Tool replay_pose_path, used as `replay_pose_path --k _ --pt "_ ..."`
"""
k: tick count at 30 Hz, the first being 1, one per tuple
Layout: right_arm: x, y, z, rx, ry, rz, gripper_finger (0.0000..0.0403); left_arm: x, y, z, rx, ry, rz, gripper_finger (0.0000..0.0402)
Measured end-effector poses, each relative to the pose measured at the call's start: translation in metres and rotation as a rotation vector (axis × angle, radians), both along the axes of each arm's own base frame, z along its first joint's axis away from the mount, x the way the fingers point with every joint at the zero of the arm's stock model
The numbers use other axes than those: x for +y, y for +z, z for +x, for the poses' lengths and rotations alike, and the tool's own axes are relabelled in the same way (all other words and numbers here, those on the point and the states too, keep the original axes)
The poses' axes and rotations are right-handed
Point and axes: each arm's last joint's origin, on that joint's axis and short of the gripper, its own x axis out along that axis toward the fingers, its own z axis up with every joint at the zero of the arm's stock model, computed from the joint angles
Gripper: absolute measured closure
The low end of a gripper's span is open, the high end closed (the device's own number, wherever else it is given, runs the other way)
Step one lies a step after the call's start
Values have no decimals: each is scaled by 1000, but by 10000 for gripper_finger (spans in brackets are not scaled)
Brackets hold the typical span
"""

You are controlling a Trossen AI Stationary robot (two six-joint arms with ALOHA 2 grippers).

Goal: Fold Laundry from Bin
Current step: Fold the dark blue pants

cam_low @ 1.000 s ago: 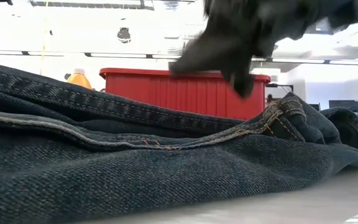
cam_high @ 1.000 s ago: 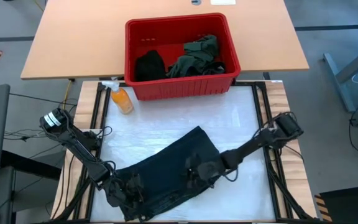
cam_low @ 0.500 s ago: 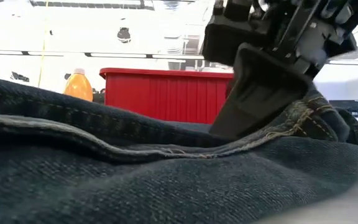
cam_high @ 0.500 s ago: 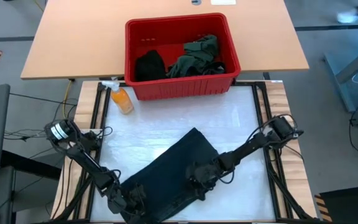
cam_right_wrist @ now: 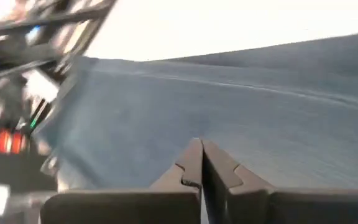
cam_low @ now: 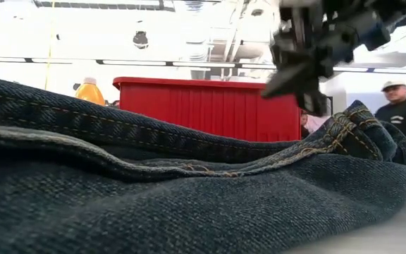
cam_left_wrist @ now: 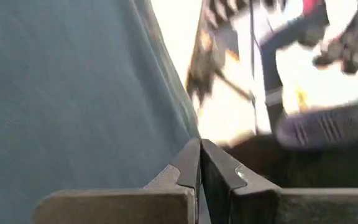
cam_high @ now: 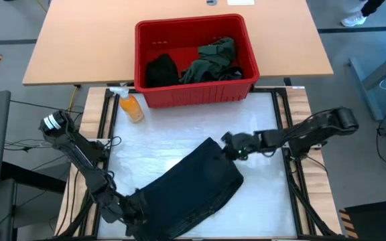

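Dark denim trousers (cam_high: 193,187) lie folded on the white mat, filling the front of the low view (cam_low: 189,204). My left gripper (cam_high: 127,210) is shut and low at the trousers' near-left end; its wrist view shows the cloth (cam_left_wrist: 73,93) beside the fingertips. My right gripper (cam_high: 232,146) is shut and empty, raised above the trousers' far-right corner (cam_low: 298,74), with the denim (cam_right_wrist: 229,93) spread below it. The red bin (cam_high: 196,94) stands at the far side and holds a black cloth (cam_high: 161,69) and an olive-green piece (cam_high: 213,60). My left gripper's shut fingertips (cam_left_wrist: 191,163) sit right at the trousers' edge (cam_left_wrist: 173,118). I cannot tell whether they touch or pinch the cloth. The trousers lie flat on the mat.
An orange spray bottle (cam_high: 131,106) stands on the mat's far-left corner, beside the bin. Bare white mat (cam_high: 179,127) lies between bin and trousers. A person (cam_low: 402,106) stands in the room behind, at the right.
My right gripper has lifted off the middle of the trousers and gone up and toward the table's far right, past the trousers' far corner. My left gripper has shifted a little toward the table's left edge. The trousers have stayed flat on the mat.
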Motion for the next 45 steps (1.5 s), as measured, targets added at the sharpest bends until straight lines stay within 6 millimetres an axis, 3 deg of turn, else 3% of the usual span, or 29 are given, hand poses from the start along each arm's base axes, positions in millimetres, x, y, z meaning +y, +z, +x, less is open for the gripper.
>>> replay_pose_path --k 6,11,19,22,26,32,35,40,45 --pt "-17 4 -34 189 -27 122 325 25 -6 16 2 166 153 401" --pt "7 13 -39 135 122 89 306 37 -23 32 75 153 230 401" --pt "48 -36 -44 215 235 37 356 41 -54 47 212 56 239 401" --pt "52 -60 -54 363 217 28 378 40 -59 48 231 41 236 401" --pt "57 -74 -62 479 171 54 390 40 -59 48 234 35 234 401" --pt "56 -55 -52 297 216 87 361 40 -59 48 239 29 234 401" --pt "45 -31 -48 206 197 81 353 40 -59 48 240 17 236 401" --pt "21 -12 -51 130 107 45 351 43 -59 49 258 -8 217 401" --pt "-7 -12 -52 163 -28 -4 342 47 -50 50 245 -38 200 401"
